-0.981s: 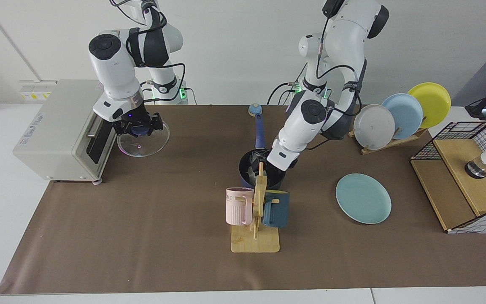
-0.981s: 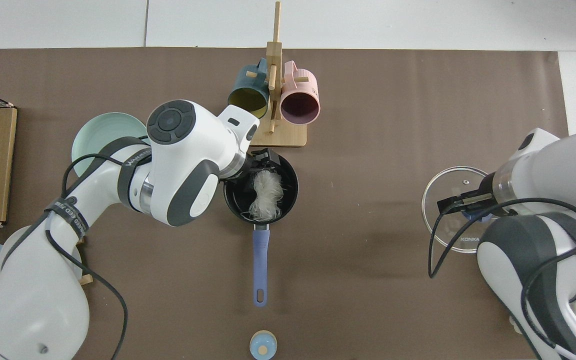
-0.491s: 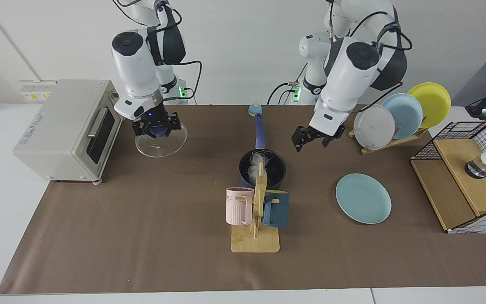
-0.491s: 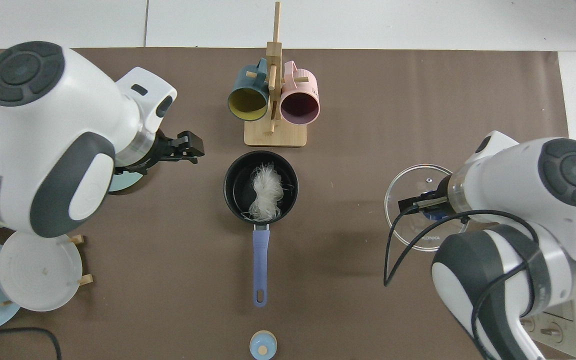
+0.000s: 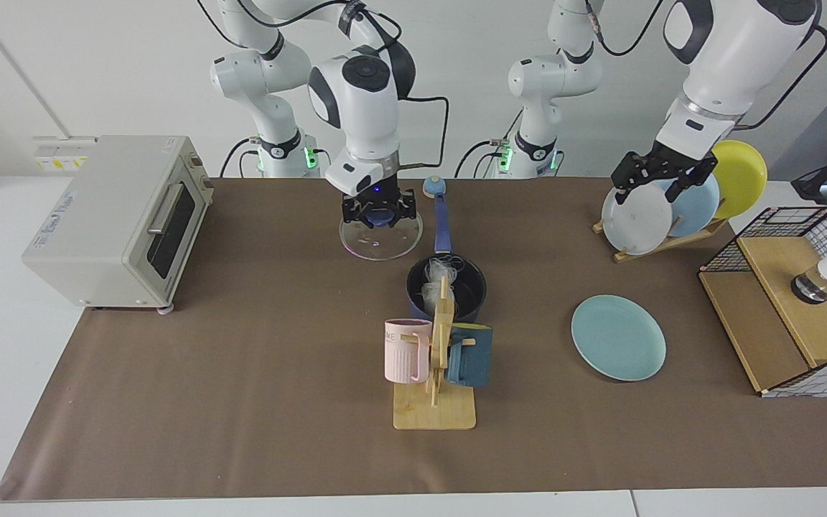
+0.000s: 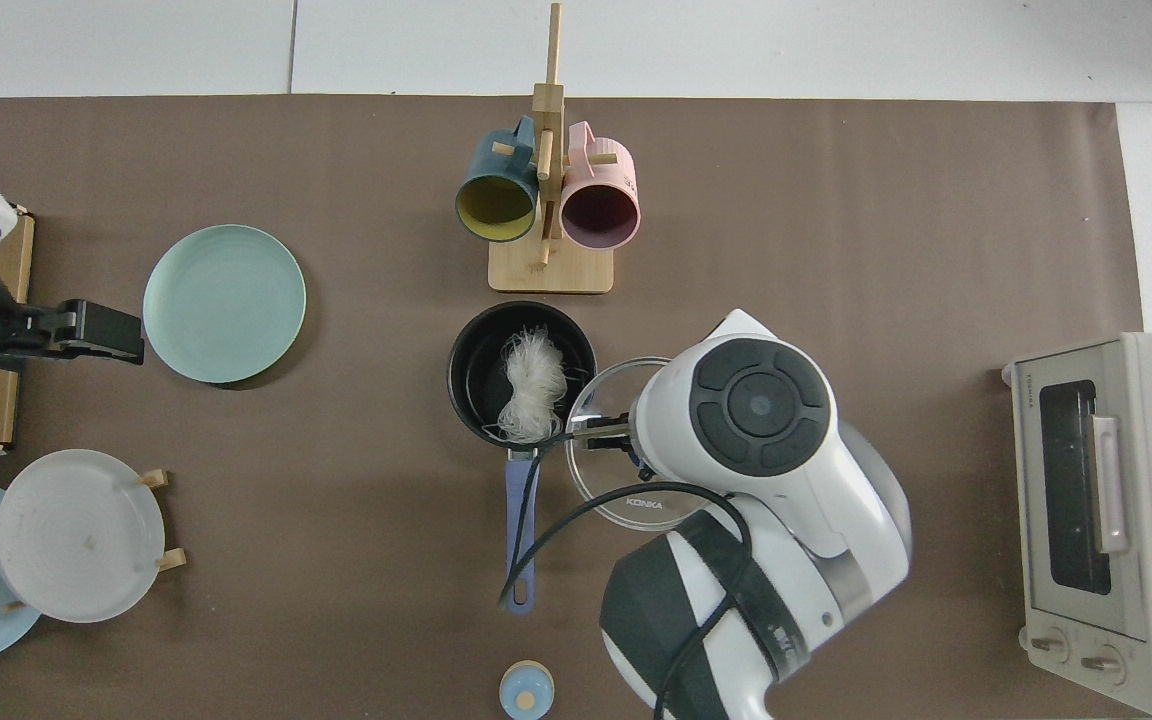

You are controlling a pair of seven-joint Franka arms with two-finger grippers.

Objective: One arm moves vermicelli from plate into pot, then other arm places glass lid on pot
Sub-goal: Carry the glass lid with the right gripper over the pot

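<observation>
Glass lid (image 5: 380,238) hangs from the right gripper (image 5: 377,210), fingers clamped on its blue knob, centre-upper frame in the facing view. Pot (image 5: 446,288) sits just lower right of the lid, vermicelli (image 5: 433,281) already inside; its handle runs up the frame toward the back edge, close beside the lid. Teal plate (image 5: 618,337) is bare, right of centre. Left gripper (image 5: 660,174) is up by the plate rack (image 5: 661,237) at upper right, fingers apart, holding nothing; that arm is still moving away.

Top view: the lid (image 6: 626,450) overlaps the pot (image 6: 521,372) rim at the pot's lower right, mostly still off it. Vermicelli (image 6: 532,385) lies mid-pot. Pot handle points down the frame, just left of the lid. Right gripper itself is hidden under the wrist there. Left gripper (image 6: 101,331) is at the far left edge, beside the plate (image 6: 224,303).

Judgement: transfer done, lid placement in hand. Next move turns on shifting the lid up-left in this view until centred over the pot, then lowering level. Right arm is nearer.
</observation>
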